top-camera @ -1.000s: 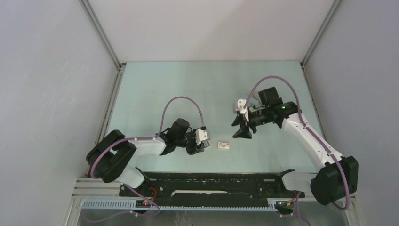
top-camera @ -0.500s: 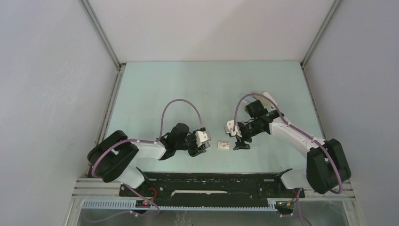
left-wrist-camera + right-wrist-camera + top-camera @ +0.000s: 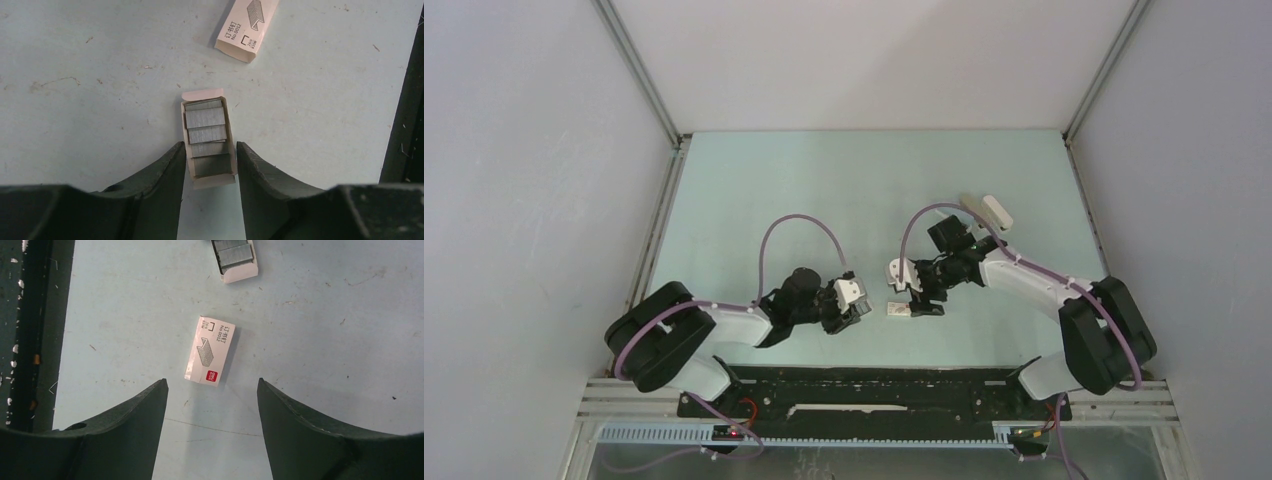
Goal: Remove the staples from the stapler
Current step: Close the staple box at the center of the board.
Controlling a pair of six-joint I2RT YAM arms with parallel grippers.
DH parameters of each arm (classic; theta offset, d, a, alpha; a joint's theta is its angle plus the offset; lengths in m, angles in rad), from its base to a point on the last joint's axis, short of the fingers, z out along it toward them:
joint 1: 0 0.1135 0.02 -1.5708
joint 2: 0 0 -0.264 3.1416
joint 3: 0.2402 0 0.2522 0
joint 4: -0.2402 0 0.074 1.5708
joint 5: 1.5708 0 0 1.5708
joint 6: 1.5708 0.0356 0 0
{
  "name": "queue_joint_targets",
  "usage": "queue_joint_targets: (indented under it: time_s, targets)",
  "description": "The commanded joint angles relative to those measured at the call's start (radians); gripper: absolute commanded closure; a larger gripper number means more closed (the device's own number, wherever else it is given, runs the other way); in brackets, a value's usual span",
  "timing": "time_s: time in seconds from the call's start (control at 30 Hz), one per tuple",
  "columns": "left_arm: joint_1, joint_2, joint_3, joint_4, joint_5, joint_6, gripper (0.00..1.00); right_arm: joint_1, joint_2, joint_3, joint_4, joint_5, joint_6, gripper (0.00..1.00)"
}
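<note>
The stapler lies fanned open at the back right of the mat, beyond my right arm. Several grey strips of staples lie in a small open cardboard tray. My left gripper is closed in on the tray's near half, both fingertips against its sides. In the top view the left gripper hides all but the tray's end. My right gripper is wide open and empty, low over the mat, just short of a closed white staple box with a red mark. The box lies beside the right gripper in the top view.
The closed box lies just beyond the tray's far end. The tray's end shows at the top of the right wrist view. A black rail runs along the near edge. Enclosure walls flank the green mat.
My right arm has swung down and left to the closed box, uncovering the stapler behind it. My left gripper has turned slightly in place.
</note>
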Motion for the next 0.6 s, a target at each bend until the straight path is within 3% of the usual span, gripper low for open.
queue_joint_targets:
  time_s: [0.0,0.57]
  targets:
    - [-0.011,-0.001,-0.030,0.067,-0.007,-0.031,0.55,0.017,0.028,-0.004,0.038,0.035,0.034,0.25]
    - [-0.058,0.031,-0.136,0.279,-0.026,-0.073,0.58,0.065,0.047,-0.022,0.057,0.104,0.016,0.25]
